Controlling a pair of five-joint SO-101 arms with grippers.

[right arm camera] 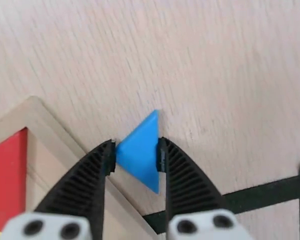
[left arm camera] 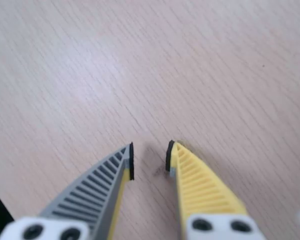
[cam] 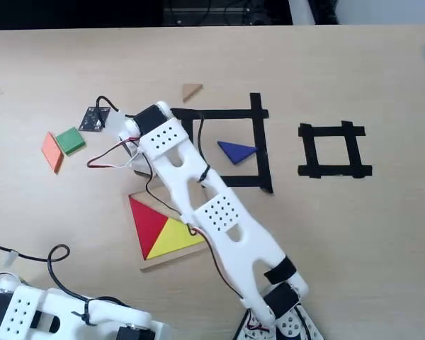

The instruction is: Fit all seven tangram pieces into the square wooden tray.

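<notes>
**Two pieces in the tray, a third held in the right fingers**

Far left on the counter point(cam: 382, 234): an orange parallelogram point(cam: 52, 151) close against a green square point(cam: 71, 140), both well apart from the tray. Below them, at the near corner of the high view, the left arm point(cam: 49, 312). Left fingers point(left arm camera: 126, 162), one grey and one yellow, parted by a narrow gap, gripping nothing, tips over bare wood.

Further along, the wooden tray point(cam: 171, 261), lying askew. Inside it, a large red triangle point(cam: 146, 223) and a large yellow triangle point(cam: 176, 237), edge to edge. Remainder of the tray floor partly hidden under the right arm point(cam: 219, 212), stretched diagonally from the near edge across the tray.

Right fingers point(right arm camera: 165, 155) closed on a light blue triangle point(right arm camera: 140, 152), pinched between both pads just beside a corner of the tray. Lifted or resting on the counter: cannot tell.

Right of that, a tan triangle point(cam: 191, 91) lying loose just beyond a large black tape square point(cam: 258, 142). Inside that square, a dark blue triangle point(cam: 236, 151), its right tip touching the tape. Furthest right, a smaller tape square point(cam: 335, 170).
</notes>
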